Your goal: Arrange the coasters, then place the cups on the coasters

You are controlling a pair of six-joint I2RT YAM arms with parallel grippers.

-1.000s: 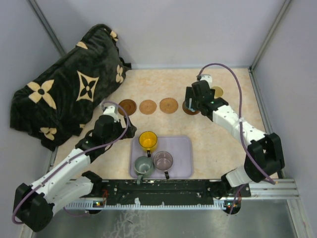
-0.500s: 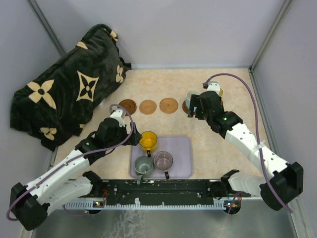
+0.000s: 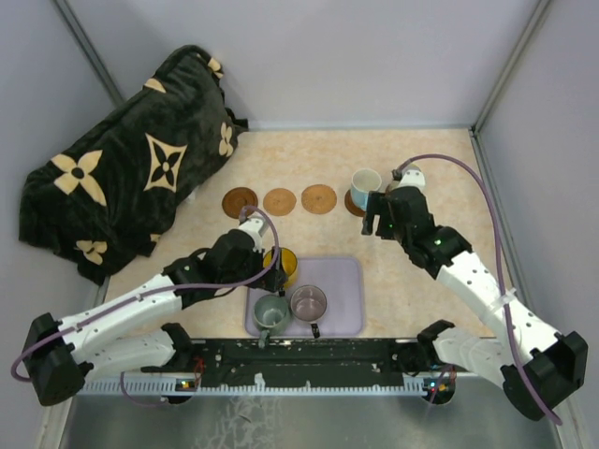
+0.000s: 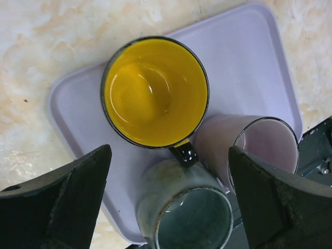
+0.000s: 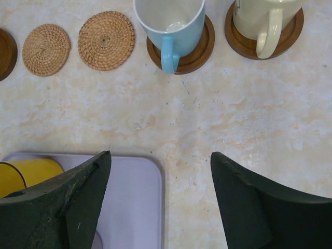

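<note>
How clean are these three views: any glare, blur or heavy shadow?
Top external: even light, soft shadows, no glare. Left wrist: a mild sheen inside the yellow cup, edges sharp; the left claw fingers are dark and slightly soft. Right wrist: the blue cup and woven coasters read crisply; the right claw fingers are near-black, underexposed.

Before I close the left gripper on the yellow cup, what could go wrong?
1. The yellow cup has its handle crowded by the grey-green cup and mauve cup on the tray; the open left gripper may knock them while closing.
2. The blue cup looks off-centre on its coaster, so a nudge might tip it off.
</note>
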